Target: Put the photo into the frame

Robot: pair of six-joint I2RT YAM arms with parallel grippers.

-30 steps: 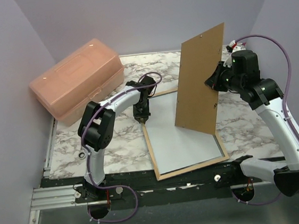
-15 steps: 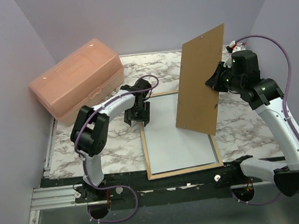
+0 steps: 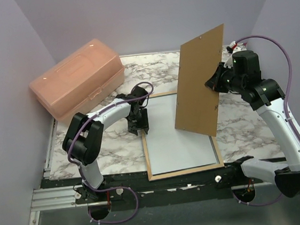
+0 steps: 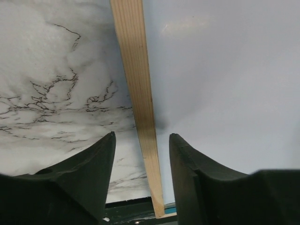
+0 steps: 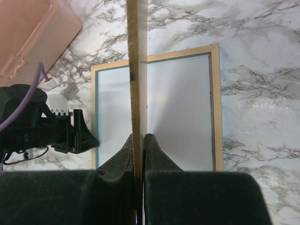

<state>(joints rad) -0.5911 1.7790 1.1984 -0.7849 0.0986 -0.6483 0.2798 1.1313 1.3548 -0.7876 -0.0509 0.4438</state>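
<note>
Over frame (image 3: 185,171), left end effector (image 3: 140,129) newly apart; right end effector (image 3: 212,82) clamped on board (image 3: 200,80)

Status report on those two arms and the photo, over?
Left jaws open, straddling frame rail. Right jaws shut on backing board, held upright. Photo white side up in frame.
</note>
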